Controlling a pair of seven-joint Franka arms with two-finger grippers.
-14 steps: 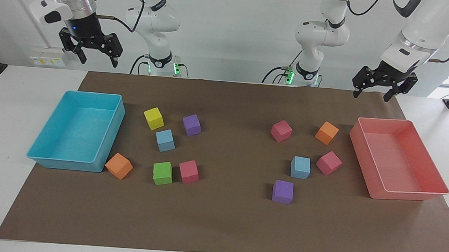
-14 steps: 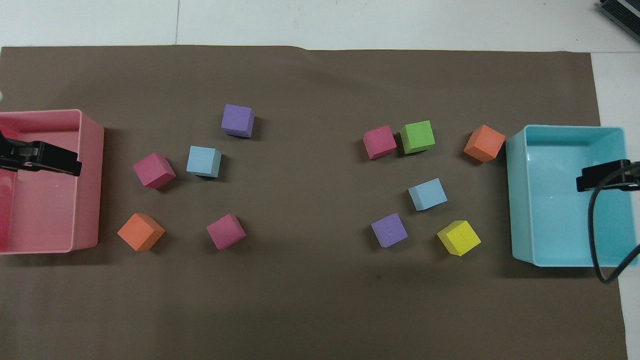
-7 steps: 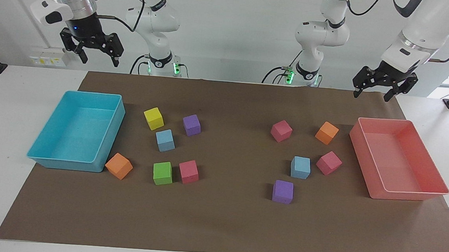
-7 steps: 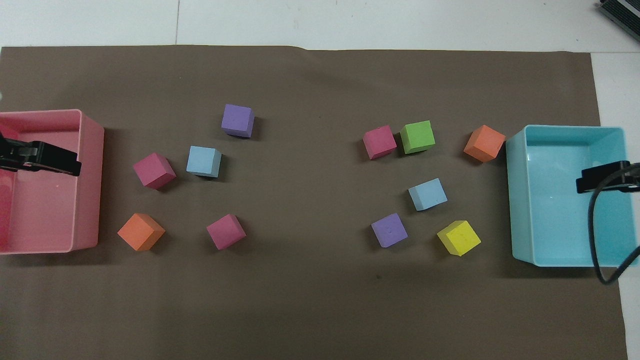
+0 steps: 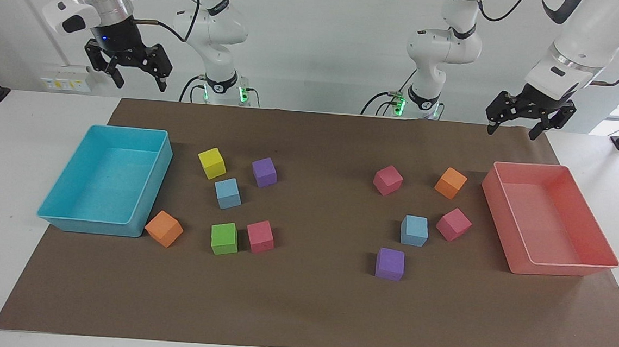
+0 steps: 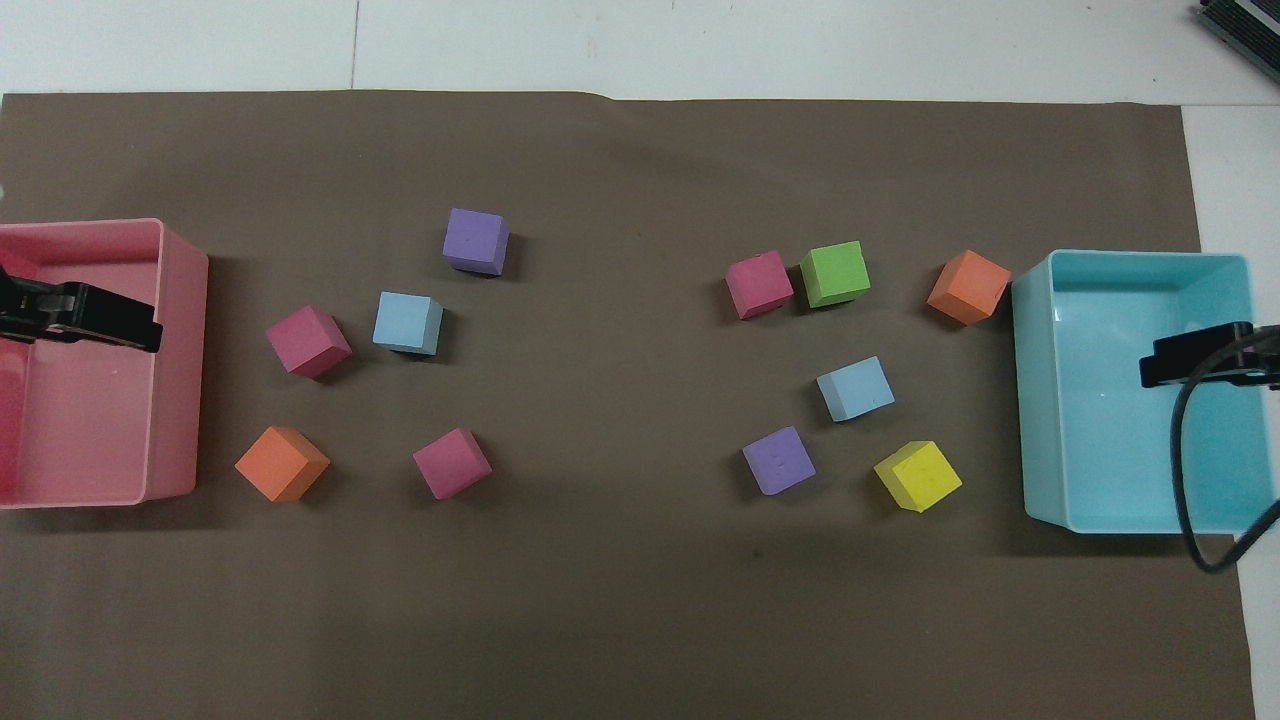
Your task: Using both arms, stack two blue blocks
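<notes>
Blue blocks: two, both flat on the brown paper (image 5: pixel 311 309), well apart from each other, touched by no gripper.

Right gripper (image 5: pixel 137 79): raised high over the turquoise tray (image 5: pixel 51 207), fingers spread wide, holding nothing, touching nothing. Left gripper (image 5: pixel 515 128): raised over the pink tray (image 5: pixel 564 269), fingers also spread apart, holding nothing.

Turquoise tray: nothing visible inside. Pink tray: nothing visible inside either.

First blue block (image 5: pixel 228 193) (image 6: pixel 855 388): low below the right gripper and off toward the middle of the table from it, outside the turquoise tray, between the yellow block (image 5: pixel 212 163) and the green block (image 5: pixel 224 238), near the purple block (image 5: pixel 264 172). Just beside the green block, a pink block (image 5: pixel 260 236); against the tray's corner, an orange block (image 5: pixel 164 228).

Second blue block (image 5: pixel 414 230) (image 6: pixel 408 323): low below the left gripper and toward the middle of the table from it, outside the pink tray, just beside a pink block (image 5: pixel 453 224), near another purple block (image 5: pixel 390 264). Closer to under the left gripper, an orange block (image 5: pixel 450 183); farther from it, one more pink block (image 5: pixel 387 180).
</notes>
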